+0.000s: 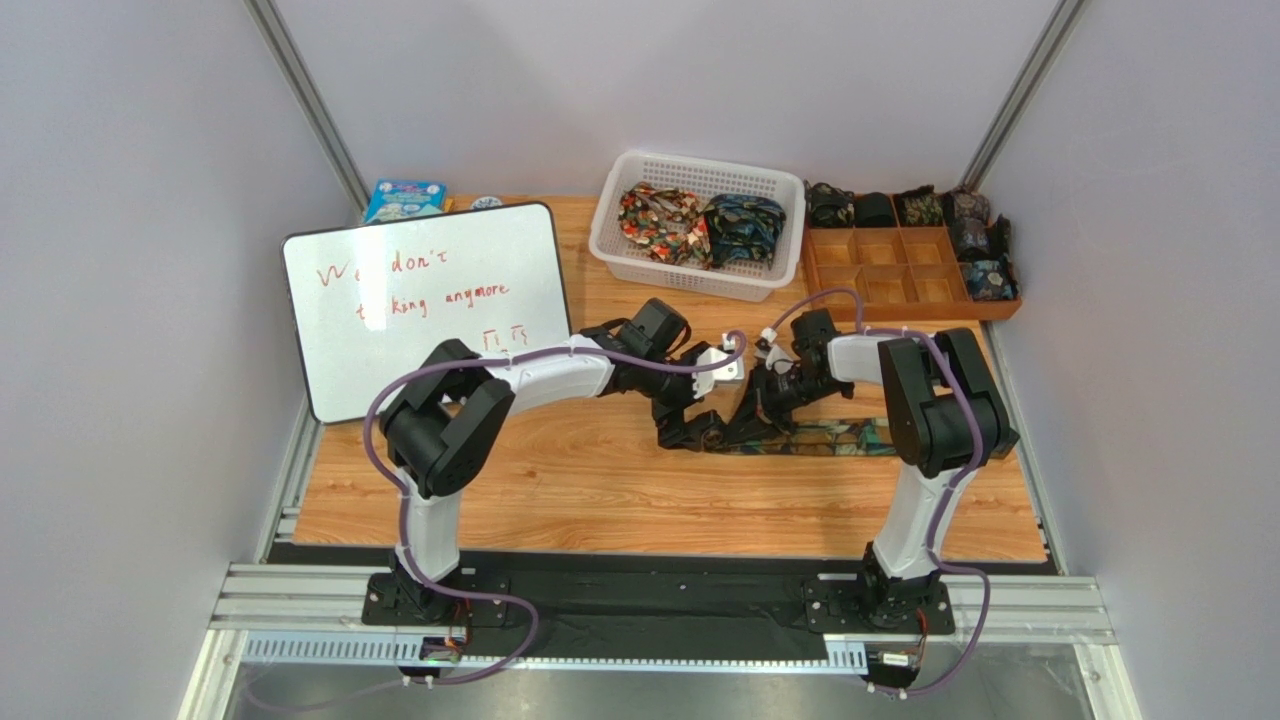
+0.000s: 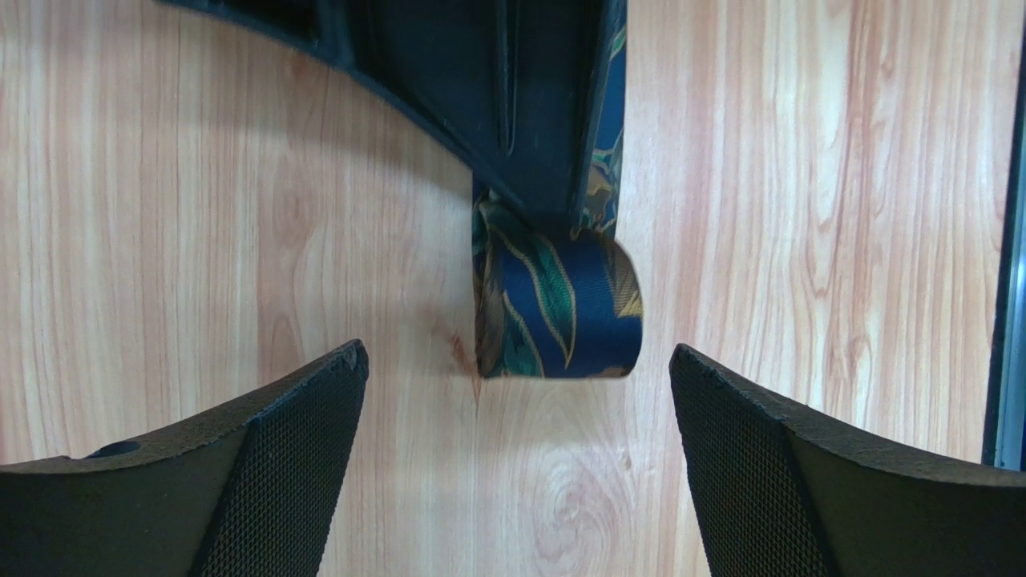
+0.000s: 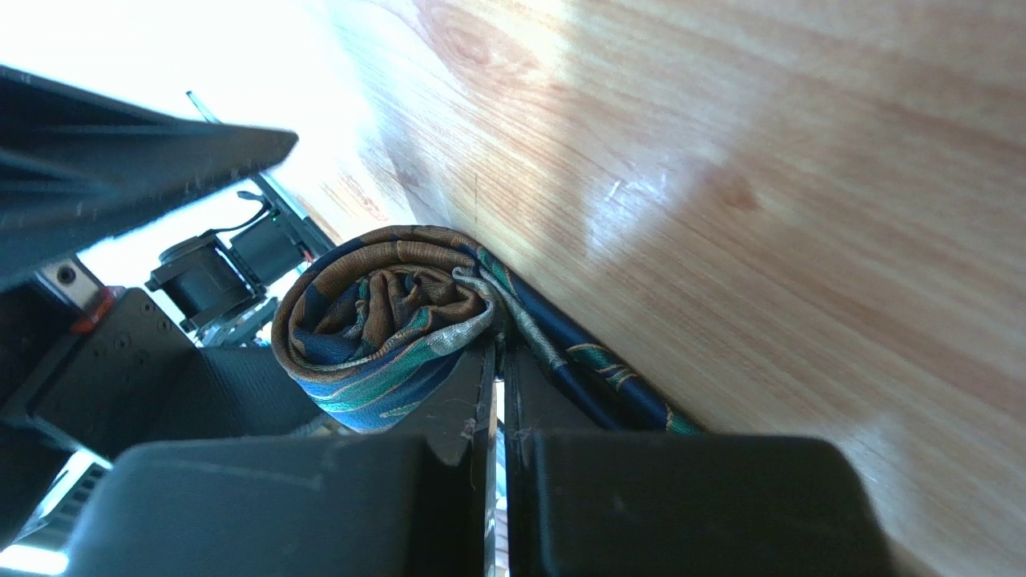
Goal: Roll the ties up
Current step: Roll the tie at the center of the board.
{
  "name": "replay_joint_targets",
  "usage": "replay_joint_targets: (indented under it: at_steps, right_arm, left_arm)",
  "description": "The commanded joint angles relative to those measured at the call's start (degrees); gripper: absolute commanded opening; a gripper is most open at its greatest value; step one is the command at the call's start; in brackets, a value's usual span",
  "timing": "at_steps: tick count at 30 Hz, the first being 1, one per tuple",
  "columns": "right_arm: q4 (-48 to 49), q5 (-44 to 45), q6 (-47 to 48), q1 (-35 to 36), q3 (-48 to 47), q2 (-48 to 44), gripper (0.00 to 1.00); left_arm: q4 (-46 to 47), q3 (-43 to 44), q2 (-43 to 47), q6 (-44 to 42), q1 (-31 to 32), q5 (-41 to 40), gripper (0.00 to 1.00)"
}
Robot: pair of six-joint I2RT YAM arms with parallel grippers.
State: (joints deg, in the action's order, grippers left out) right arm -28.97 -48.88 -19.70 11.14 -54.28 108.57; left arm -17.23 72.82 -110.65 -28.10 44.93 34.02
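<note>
On the wooden table [image 1: 601, 495], near its middle, the blue-green paisley tie [image 2: 560, 307] lies partly rolled, its roll apparently clamped by the closed right gripper [image 3: 497, 361], while the left gripper [image 2: 516, 351] hangs wide open just beside it.

Cannot read the smeared words on the whiteboard [image 1: 425, 305], cannot tell apart the tiny rolls [image 1: 987, 279] in the wooden tray [image 1: 879, 285], and cannot follow the tie [image 1: 819, 438] under the right arm [image 1: 939, 405].

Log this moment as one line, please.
left hand: open | right hand: shut on blue-green patterned fabric tie | tie: partly rolled
</note>
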Motion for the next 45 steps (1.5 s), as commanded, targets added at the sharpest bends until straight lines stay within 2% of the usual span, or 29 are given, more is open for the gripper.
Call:
replay_joint_targets:
  at_steps: [1,5,8,10,11,12,14,15,19,27,35,38,39,41,42,45]
  right_arm:
    - [-1.7,6.0,3.1,-0.2,0.6,2.3,0.00]
    - [-1.2,4.9,2.5,-0.3,0.8,1.7,0.00]
    - [0.9,2.4,0.9,-0.2,1.3,0.9,0.00]
    - [2.8,0.1,0.1,-0.2,1.7,0.0,0.00]
    - [3.0,-0.5,-0.4,-0.2,1.7,-0.3,0.00]
    - [2.7,-1.5,-0.2,-0.2,1.6,-0.7,0.00]
    - [0.8,-1.7,1.0,-0.6,1.1,-2.7,0.07]
    - [0.3,-1.9,1.2,-0.9,1.1,-3.6,0.10]
    - [-1.8,-2.2,1.6,-2.3,0.1,-7.1,0.31]
    - [3.3,-4.5,-4.1,-0.5,0.8,-9.3,0.40]
    - [12.0,-2.3,-8.9,3.7,0.7,-6.4,0.41]
    - [12.6,-1.6,-9.1,4.9,0.4,-5.0,0.32]
    - [12.4,-1.5,-8.9,4.8,0.2,-4.4,0.22]
    - [9.9,-1.1,-6.9,4.7,0.1,-3.7,0.11]
    - [9.1,-0.7,-6.4,4.6,0.0,-3.8,0.03]
    - [7.0,0.7,-4.7,3.5,0.8,-4.1,0.00]
  left_arm:
    - [5.0,2.4,-1.1,0.7,1.2,3.8,0.98]
    - [5.0,3.0,-2.5,-1.4,3.1,2.0,0.86]
    - [3.1,3.7,-3.6,-3.3,4.3,-0.7,0.70]
    - [0.7,4.3,-4.4,-4.5,4.5,-2.7,0.53]
    - [-1.1,4.5,-4.7,-4.9,4.6,-3.7,0.38]
    - [-2.1,5.0,-5.0,-5.2,4.6,-5.8,0.33]
    - [-4.0,4.7,-4.8,-7.4,4.3,-7.4,0.23]
    - [-4.6,3.7,-3.9,-8.5,4.4,-8.4,0.21]
    - [-7.7,2.2,-2.6,-11.6,4.2,-10.0,0.20]
    - [-10.5,2.3,-2.5,-11.9,3.9,-10.5,0.23]
    - [-12.8,4.3,-3.1,-13.1,3.9,-8.4,0.29]
    - [-12.9,4.3,-3.2,-13.4,3.9,-8.3,0.29]
    - [-13.0,4.4,-3.1,-13.5,3.9,-8.2,0.29]
    - [-13.4,4.3,-3.0,-13.7,3.8,-8.1,0.31]
    - [-13.4,4.2,-2.8,-13.7,3.5,-8.1,0.32]
    - [-13.4,4.1,-2.6,-13.5,2.7,-7.8,0.38]
